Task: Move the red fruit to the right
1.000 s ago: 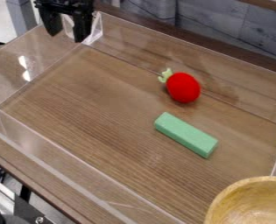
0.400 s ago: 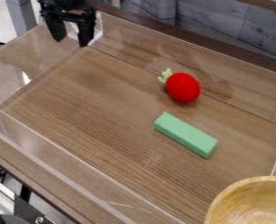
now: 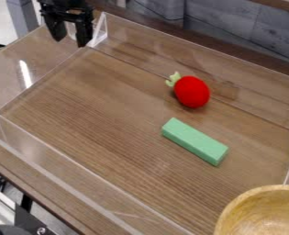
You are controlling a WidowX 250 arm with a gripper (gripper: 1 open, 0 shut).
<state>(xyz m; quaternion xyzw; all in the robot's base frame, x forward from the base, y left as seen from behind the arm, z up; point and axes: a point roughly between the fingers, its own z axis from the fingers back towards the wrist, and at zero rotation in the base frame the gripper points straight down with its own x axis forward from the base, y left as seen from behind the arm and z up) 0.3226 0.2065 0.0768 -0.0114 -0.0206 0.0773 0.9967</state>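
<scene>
Camera view: red fruit (image 3: 192, 92) rests on the desk (image 3: 110, 119), upper left of the green block (image 3: 194, 141) and apart from it. Claw (image 3: 72, 40) at upper left, jaws wide apart, nothing held.

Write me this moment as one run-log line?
gripper: open, holding nothing | red fruit: on table, not gripped | green block: near fruit | task: not yet done

robot test area, perhaps a lab, wood-look table (image 3: 122, 128) with clear glossy strips, loose cables (image 3: 2, 197) beyond its left edge, exact place unclear
</scene>
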